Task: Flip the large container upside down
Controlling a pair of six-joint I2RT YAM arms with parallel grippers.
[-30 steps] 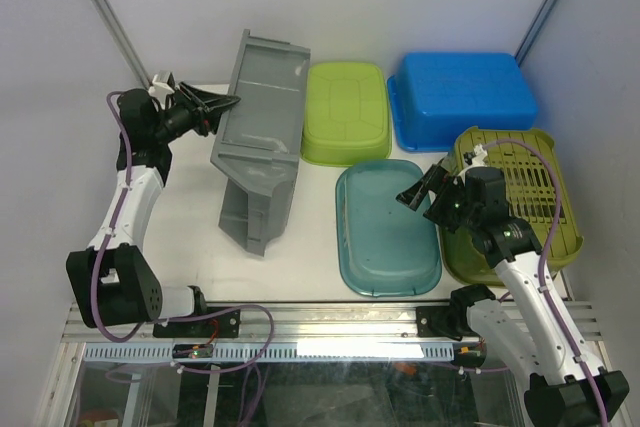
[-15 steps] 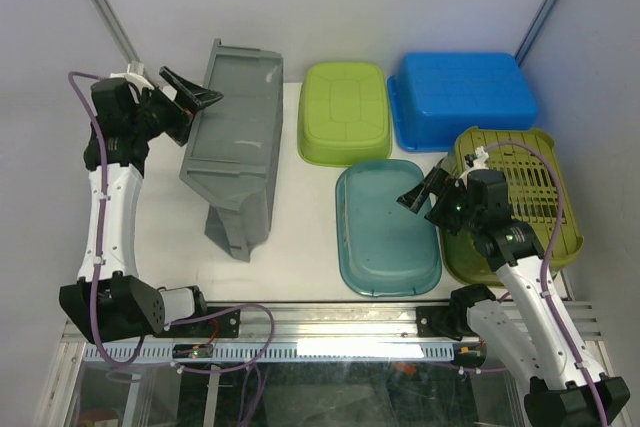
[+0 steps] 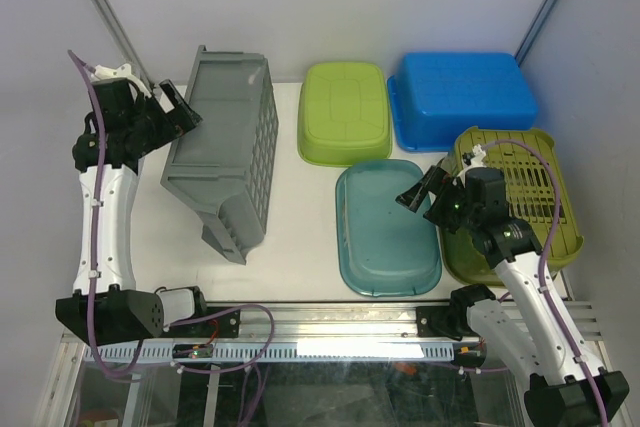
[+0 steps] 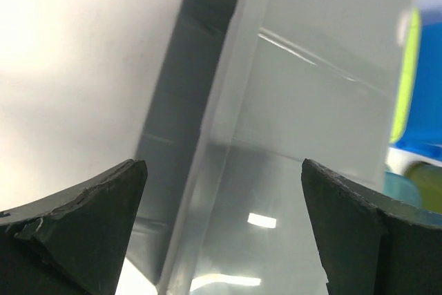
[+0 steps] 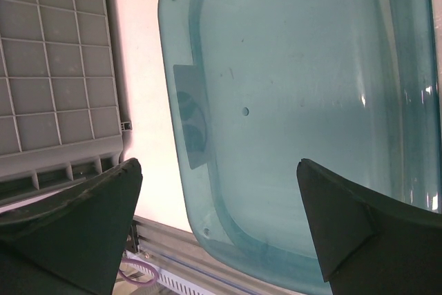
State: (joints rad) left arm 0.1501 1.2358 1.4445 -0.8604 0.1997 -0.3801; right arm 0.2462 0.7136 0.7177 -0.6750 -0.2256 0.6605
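1. The left gripper [image 3: 181, 113] is up high on the left side, right next to the top left edge of the large grey container [image 3: 225, 147]. In the left wrist view its two fingers [image 4: 76, 226] are spread far apart, with nothing pinched between them. I cannot tell if a finger touches the container.
2. The large grey container sits on the left part of the white table [image 3: 300, 257]. It is tipped over and leaning (not flat on its bottom). Its low end is toward the front and its high end is toward the back. A smooth side faces the left gripper, and a side with little squares faces right.
3. A light green tub [image 3: 345, 112] lies just right of the container, at the back.
4. A see-through teal tub [image 3: 385, 227] lies in front of the light green tub.
5. The right gripper [image 3: 423, 191] hangs over the right edge of the teal tub. Its fingers [image 5: 76, 219] are wide apart and hold nothing.
6. A blue tub [image 3: 465, 97] sits at the back right.
7. A green basket [image 3: 535, 192] with slots lies in front of the blue tub, under the right arm.
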